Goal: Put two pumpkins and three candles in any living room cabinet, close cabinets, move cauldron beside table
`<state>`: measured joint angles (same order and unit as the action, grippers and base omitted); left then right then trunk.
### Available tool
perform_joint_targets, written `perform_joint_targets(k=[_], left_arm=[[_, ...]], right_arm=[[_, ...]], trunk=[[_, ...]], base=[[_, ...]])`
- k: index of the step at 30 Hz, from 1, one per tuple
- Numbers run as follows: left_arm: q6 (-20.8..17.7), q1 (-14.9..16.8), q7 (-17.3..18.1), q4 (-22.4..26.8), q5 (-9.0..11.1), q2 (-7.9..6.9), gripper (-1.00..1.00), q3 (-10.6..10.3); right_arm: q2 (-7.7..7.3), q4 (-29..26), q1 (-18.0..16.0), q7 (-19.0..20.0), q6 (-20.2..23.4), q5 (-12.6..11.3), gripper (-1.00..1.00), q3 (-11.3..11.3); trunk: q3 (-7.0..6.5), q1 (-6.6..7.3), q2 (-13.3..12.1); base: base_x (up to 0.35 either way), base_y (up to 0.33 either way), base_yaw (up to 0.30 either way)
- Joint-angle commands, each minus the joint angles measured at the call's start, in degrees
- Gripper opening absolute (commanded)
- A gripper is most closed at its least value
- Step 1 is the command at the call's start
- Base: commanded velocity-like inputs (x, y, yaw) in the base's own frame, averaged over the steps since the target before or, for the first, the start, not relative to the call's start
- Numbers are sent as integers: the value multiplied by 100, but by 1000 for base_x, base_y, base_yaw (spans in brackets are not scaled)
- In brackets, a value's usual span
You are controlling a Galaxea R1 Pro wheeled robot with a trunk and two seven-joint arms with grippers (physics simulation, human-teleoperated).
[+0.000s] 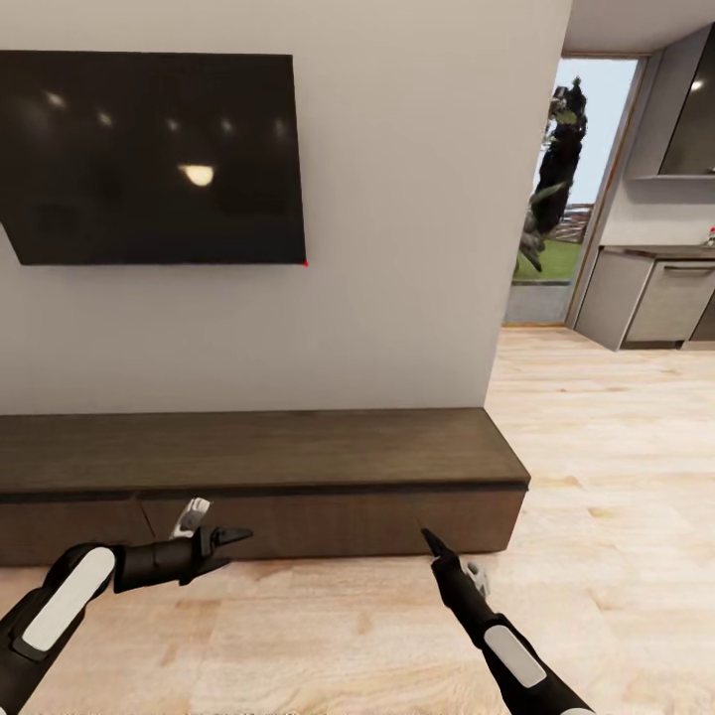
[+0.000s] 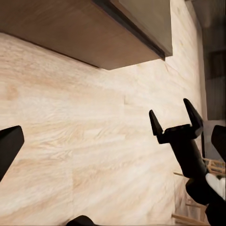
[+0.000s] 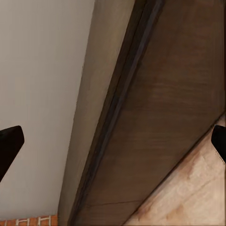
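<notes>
The cabinet [image 1: 258, 452], a long low dark brown unit, runs along the white wall, and all the drawer fronts I can see are shut. My left gripper [image 1: 236, 549] hovers open just in front of its lower front, left of centre. My right gripper [image 1: 429, 541] points at the front further right. It is open, which the left wrist view confirms, showing the right gripper [image 2: 173, 115] with spread fingers above the floor. The right wrist view looks closely at the cabinet [image 3: 174, 117] front between its own fingertips [image 3: 9, 146]. The pumpkins, candles and cauldron are out of view.
A large black TV [image 1: 149, 159] hangs on the wall above the cabinet. Pale wood floor [image 1: 616, 477] stretches to the right past the wall's end. It leads toward grey kitchen units [image 1: 655, 298] and a glass door [image 1: 561, 199].
</notes>
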<state>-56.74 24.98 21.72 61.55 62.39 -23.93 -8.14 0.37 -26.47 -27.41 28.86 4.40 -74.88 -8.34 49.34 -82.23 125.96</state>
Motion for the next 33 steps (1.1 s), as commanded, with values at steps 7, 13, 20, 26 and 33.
perform_joint_targets(k=[7, 13, 20, 26, 33], left_arm=[[-4, -2, 396, -211, -42, -24, 100, -6], [-4, -2, 410, -221, -36, -24, 100, -11], [3, -2, 412, -222, -41, 28, 100, -25], [5, -2, 411, -222, -42, 56, 100, -53], [5, -2, 414, -222, -34, 63, 100, -115]], right_arm=[[-7, 27, -4, 129, -225, -150, 100, -18], [-26, 41, -3, 772, -185, -173, 100, -18], [-21, 39, -6, 935, -196, -261, 100, -26], [-19, 37, -3, 972, -227, -266, 100, -25], [-33, 37, -1, 1114, -221, -297, 100, -19]], trunk=[[131, -153, 285], [239, -285, 525], [365, -439, 806], [473, -571, 1047], [598, -724, 1327]], base=[[0, 0, 0], [0, 0, 0], [0, 0, 0], [0, 0, 0], [0, 0, 0]])
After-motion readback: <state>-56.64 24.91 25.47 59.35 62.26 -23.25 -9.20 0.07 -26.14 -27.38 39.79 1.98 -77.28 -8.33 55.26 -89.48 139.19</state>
